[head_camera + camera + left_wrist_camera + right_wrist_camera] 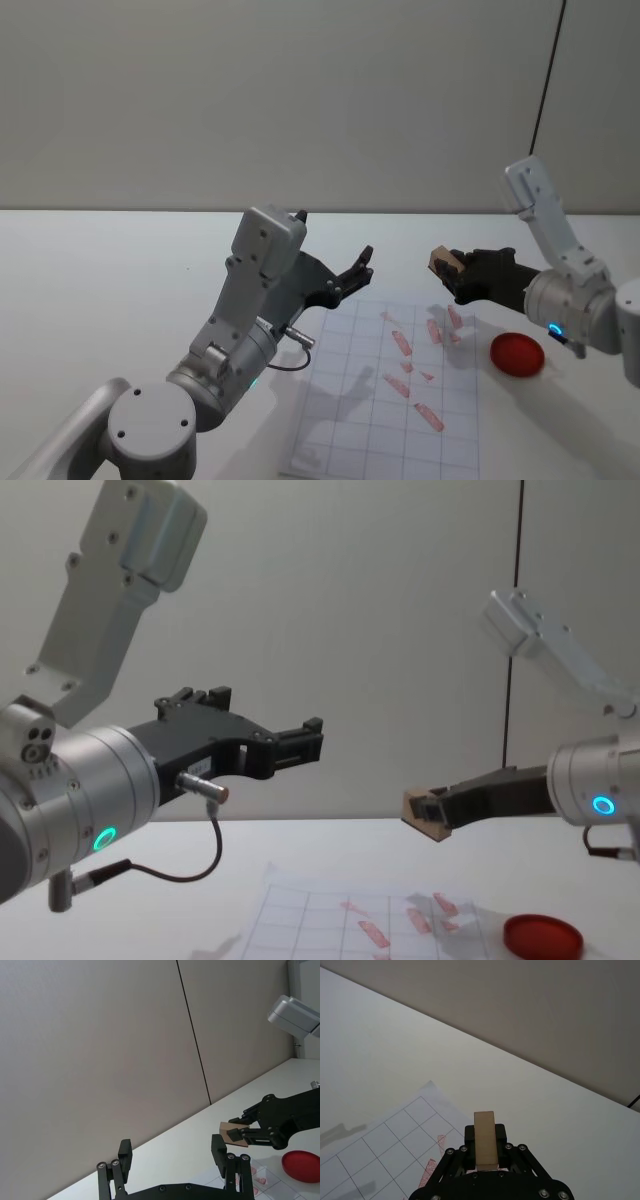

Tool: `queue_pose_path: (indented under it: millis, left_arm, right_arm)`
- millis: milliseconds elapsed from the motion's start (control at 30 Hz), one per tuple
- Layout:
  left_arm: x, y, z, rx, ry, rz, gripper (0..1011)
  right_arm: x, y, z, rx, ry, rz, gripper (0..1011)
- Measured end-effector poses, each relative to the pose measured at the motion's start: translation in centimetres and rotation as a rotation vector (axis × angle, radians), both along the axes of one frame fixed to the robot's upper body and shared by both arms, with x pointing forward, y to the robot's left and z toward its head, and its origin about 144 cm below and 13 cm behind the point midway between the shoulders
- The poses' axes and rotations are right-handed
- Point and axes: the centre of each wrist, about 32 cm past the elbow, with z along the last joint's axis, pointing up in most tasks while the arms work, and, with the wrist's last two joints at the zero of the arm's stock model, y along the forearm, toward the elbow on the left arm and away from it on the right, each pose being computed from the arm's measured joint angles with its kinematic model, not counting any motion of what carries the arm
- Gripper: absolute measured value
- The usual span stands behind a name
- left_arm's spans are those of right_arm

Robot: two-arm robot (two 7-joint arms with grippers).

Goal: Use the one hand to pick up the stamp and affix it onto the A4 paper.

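Observation:
The stamp [442, 262], a small tan wooden block, is held in my right gripper [447, 273], which is shut on it above the far right corner of the A4 paper [350, 400]. The same stamp [422, 813] hangs well clear of the table in the chest view, and stands between the black fingers in the right wrist view [485, 1141]. The gridded A4 paper [300, 915] bears several red marks. My left gripper [362, 262] hovers open and empty over the paper's far left side, seen also in its own wrist view [172, 1160].
A flat round red ink pad [517, 353] lies on the white table [90, 290] to the right of the paper, below my right wrist; it shows too in the chest view [542, 936]. A grey wall stands behind the table.

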Motion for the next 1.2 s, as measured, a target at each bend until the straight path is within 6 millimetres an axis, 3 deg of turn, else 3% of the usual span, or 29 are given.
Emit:
queue_pose_path:
  millis: [600, 1200]
  left_arm:
    - [0.0, 0.0, 0.0, 0.0, 0.0, 0.0, 1002]
    - [0.0, 0.0, 0.0, 0.0, 0.0, 0.0, 1002]
  right_arm:
    - [0.1, 0.9, -1.7, 0.074, 0.045, -0.013, 218]
    - [2.0, 1.4, -0.3, 0.024, 0.144, 0.013, 218]
